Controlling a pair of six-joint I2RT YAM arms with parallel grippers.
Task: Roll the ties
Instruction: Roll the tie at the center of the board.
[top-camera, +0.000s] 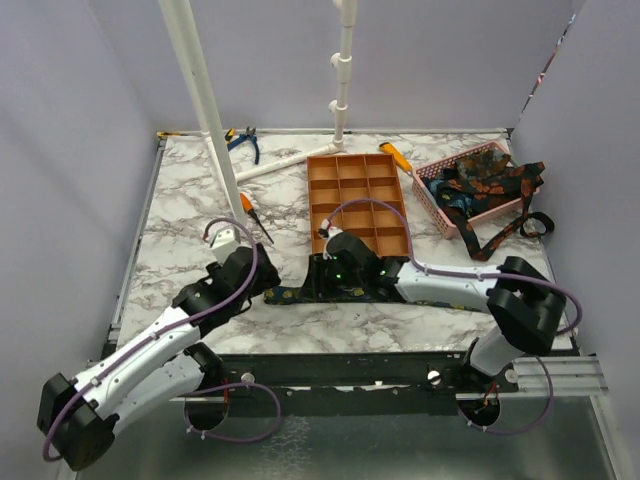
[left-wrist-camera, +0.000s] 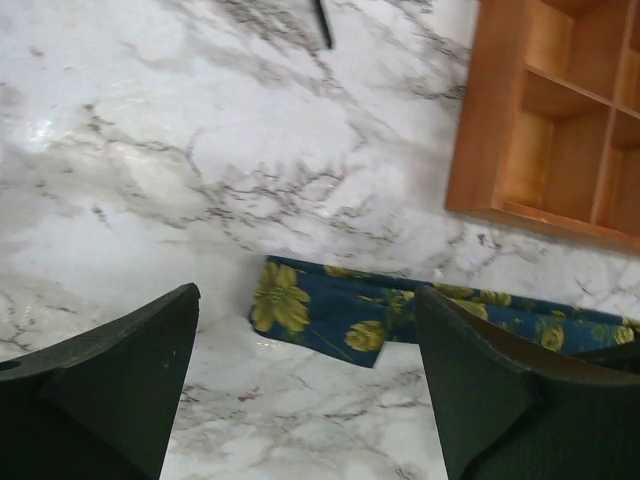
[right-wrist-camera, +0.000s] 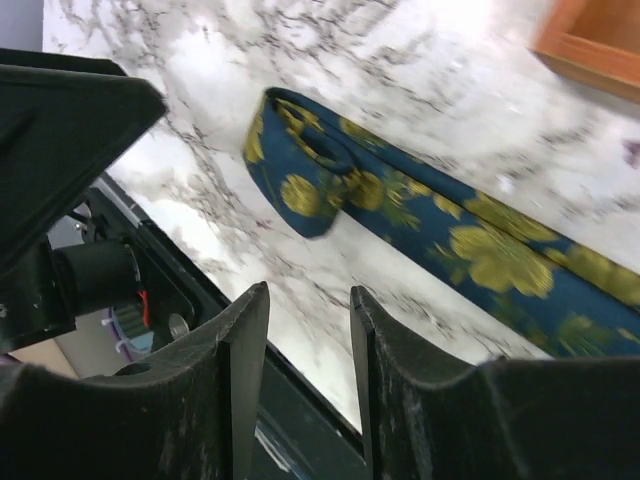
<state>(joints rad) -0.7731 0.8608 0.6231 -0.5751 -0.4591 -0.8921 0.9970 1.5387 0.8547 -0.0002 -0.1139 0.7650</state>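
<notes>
Where the two arms meet over the near middle of the table (top-camera: 180, 200), one tie (top-camera: 290, 295) lies flat on the marble. It runs left to right, just near of the orange tray (top-camera: 311, 200) and apart from it. It is navy with yellow flowers, and its left end is doubled over loosely on itself. The left fingers (left-wrist-camera: 305, 295) stand wide apart above that end, released, with nothing between them but the tie on the table below. They do not touch it. The right fingers (right-wrist-camera: 308, 295) hang a little further right, parted by a narrow gap and grasping nothing, with the tie lying beyond their tips. The other ties (top-camera: 480, 180) sit in a tangled heap in the pink basket (top-camera: 432, 205) at the far right, to the right of the tray. One of them trails over the basket's near side onto the table. Blue pliers (top-camera: 243, 143) lie at the far left, an orange-handled screwdriver (top-camera: 252, 212) lies left of the tray, and a second orange handle (top-camera: 398, 157) lies between tray and basket. Two white pipes (top-camera: 200, 100) rise from the far part of the table
</notes>
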